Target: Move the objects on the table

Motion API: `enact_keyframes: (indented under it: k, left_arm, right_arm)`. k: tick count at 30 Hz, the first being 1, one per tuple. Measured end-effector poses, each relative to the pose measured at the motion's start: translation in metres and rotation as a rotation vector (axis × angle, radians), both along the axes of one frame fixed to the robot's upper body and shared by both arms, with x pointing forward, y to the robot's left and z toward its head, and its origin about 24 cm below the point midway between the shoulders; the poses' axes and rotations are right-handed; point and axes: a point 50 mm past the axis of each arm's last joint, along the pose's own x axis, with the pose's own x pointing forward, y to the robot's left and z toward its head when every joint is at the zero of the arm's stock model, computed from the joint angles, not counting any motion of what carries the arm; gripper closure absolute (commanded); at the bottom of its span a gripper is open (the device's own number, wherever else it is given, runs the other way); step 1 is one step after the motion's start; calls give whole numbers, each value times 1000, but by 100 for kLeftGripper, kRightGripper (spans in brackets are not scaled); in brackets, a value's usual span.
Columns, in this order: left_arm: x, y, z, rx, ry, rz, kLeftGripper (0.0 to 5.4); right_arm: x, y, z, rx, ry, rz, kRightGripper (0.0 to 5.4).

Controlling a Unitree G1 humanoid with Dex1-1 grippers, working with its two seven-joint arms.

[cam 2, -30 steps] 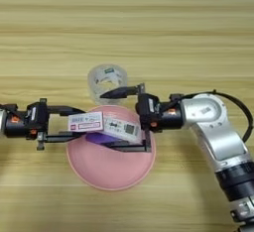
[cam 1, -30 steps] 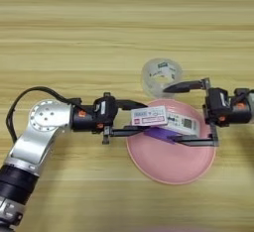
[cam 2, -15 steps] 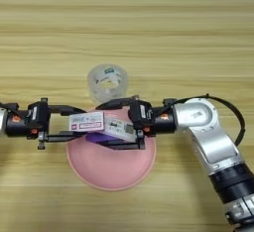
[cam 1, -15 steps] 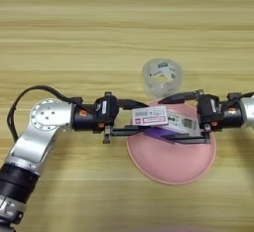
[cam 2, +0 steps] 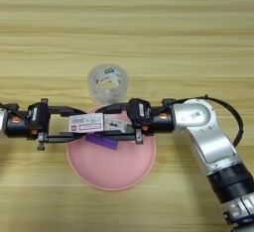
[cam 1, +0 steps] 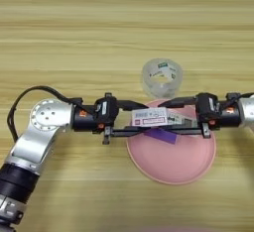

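Right now both arms meet over the far half of the pink plate (cam 1: 171,161), which sits near-centre on the table (cam 1: 124,37). Left pincer (cam 1: 130,118) comes in from the left with its two black fingers spread either side of the white block with the pink-red label (cam 1: 149,117); right pincer (cam 2: 116,123) comes in from the right, fingers likewise bracketing the block's right end. Whether either is actually clamping or just straddling, I can't tell. Block is up above the plate, long axis left-right, in line with both sets of fingers; the label end points left. My read: approaching along the long axis lets each pincer close across the narrow width. Purple rectangle (cam 1: 161,135) lies flat on the plate just nearside of it, long axis tilted a bit, right end nearer. Clear tape roll (cam 1: 161,77) stands on the table just beyond the plate's far rim, hole up, untouched.
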Motion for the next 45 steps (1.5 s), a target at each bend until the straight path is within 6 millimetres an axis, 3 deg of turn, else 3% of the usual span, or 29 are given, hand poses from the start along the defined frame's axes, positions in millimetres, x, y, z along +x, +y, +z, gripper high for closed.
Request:
enact_keyframes:
  k: [13, 14, 24, 36, 45]
  left_arm:
    - [1, 0, 0, 0, -3, -1, 337]
    - [1, 0, 0, 0, -3, -1, 308]
    - [3, 1, 1, -9, -7, 14, 214]
    - [3, 4, 16, -141, -16, 0, 98]
    - [6, 6, 21, -198, -18, 23, 17]
  right_arm:
    - [0, 0, 0, 1, 1, -1, 330]
    - [0, 0, 0, 1, 1, -1, 330]
    - [1, -2, -3, -3, 16, -8, 330]
    - [5, -13, -8, 6, 30, -64, 330]
    - [-8, -25, -21, -16, 94, -67, 330]
